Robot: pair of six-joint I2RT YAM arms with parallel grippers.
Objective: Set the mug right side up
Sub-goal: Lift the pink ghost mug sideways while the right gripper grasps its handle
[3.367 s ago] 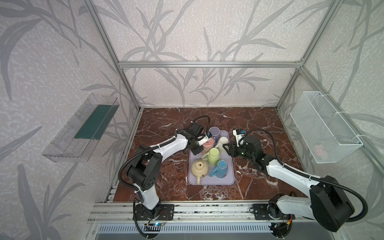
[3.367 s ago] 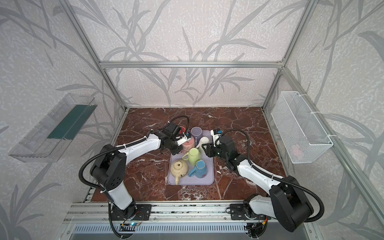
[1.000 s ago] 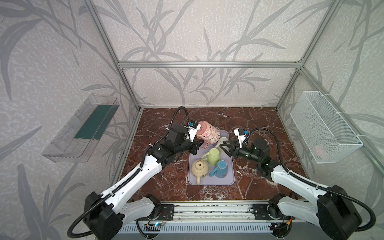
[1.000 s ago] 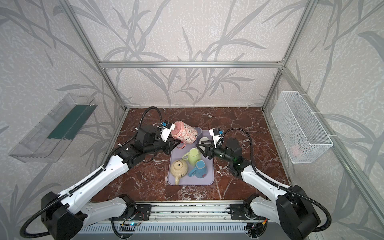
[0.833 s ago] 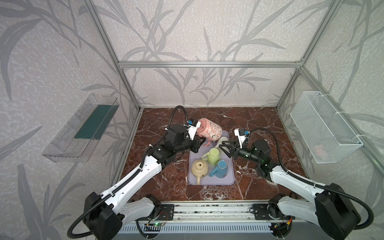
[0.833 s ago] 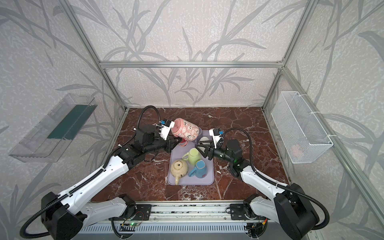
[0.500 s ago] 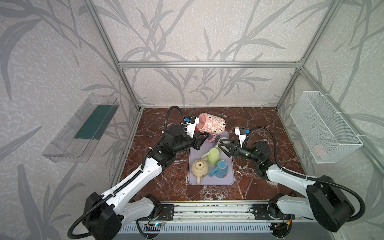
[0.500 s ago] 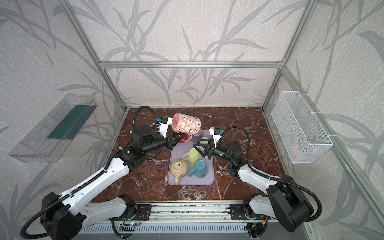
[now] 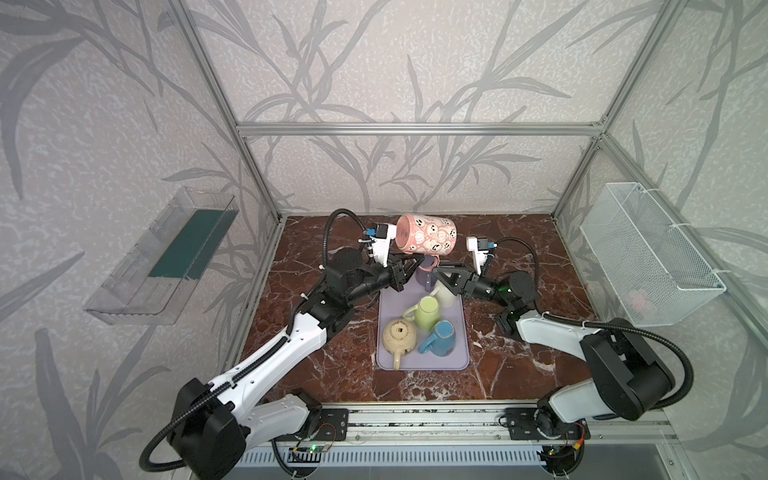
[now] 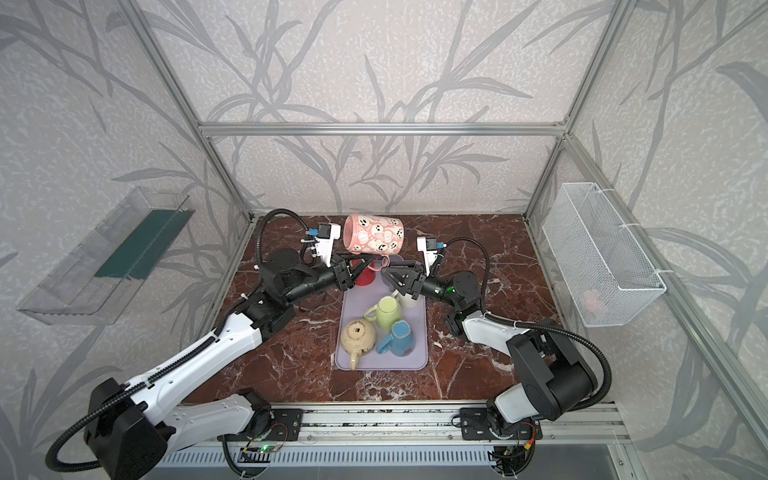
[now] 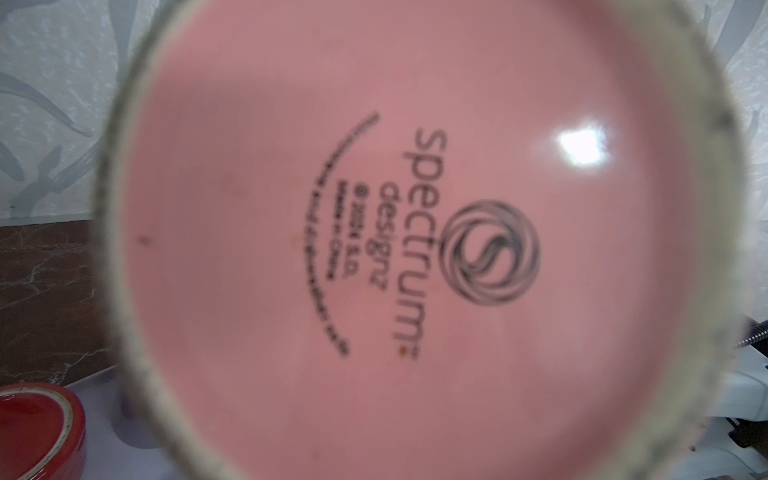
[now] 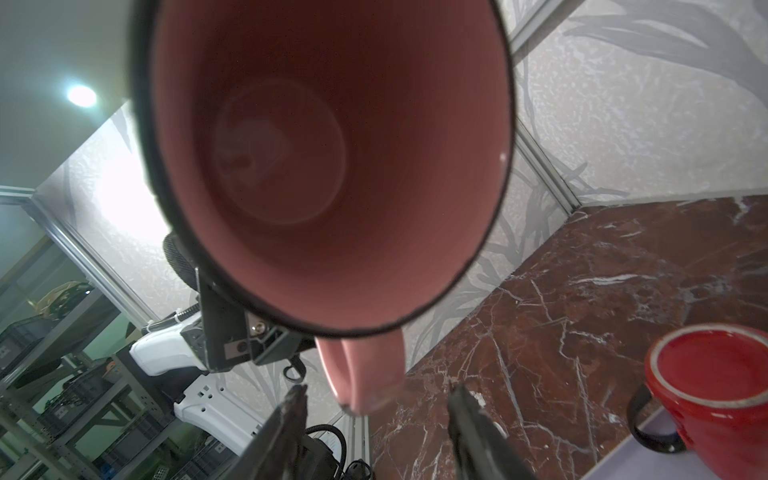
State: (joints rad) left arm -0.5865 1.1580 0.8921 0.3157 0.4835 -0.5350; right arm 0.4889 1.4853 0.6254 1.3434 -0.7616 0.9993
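The pink mug (image 9: 426, 239) with white faces hangs in the air above the far end of the tray, lying on its side with its mouth toward the right arm. My left gripper (image 9: 409, 268) is shut on it from the base side, near the handle (image 10: 380, 262). The left wrist view is filled by the mug's printed base (image 11: 395, 232). The right wrist view looks into the mug's open mouth (image 12: 324, 166). My right gripper (image 12: 378, 401) is open, and the tip of the pink handle (image 12: 365, 374) hangs just ahead of the gap between its fingertips, apart from them.
A lavender tray (image 9: 422, 363) holds a beige teapot (image 9: 399, 336), a green mug (image 9: 428, 311), a blue mug (image 9: 440, 336), a white cup, a purple cup (image 9: 426, 278) and a red mug (image 10: 365, 276). A wire basket (image 9: 648, 253) and a clear shelf (image 9: 166, 257) hang on the side walls.
My left arm has lifted the pink mug higher and swung it from slanted to lying sideways. My right gripper has risen and moved in toward the handle.
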